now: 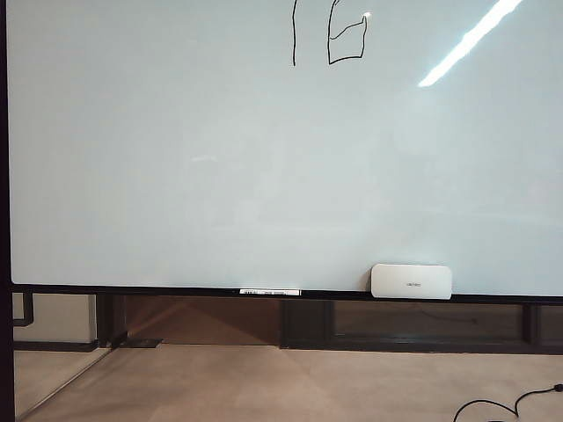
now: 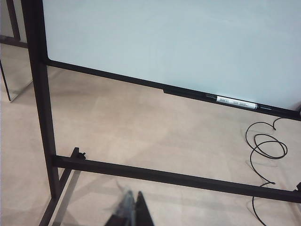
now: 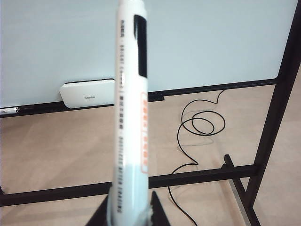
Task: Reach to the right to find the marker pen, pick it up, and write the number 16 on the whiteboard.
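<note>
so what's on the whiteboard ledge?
A white eraser and a second marker lying flat on the whiteboard ledge. Anything behind the eraser is hidden.

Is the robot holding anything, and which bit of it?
Yes. The right end effector holds the marker pen by its lower end. The left end effector holds nothing.

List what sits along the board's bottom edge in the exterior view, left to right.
Spare pen lying on the ledge → white eraser → black cable on the floor, lower right. Neither gripper shows in this view.
</note>
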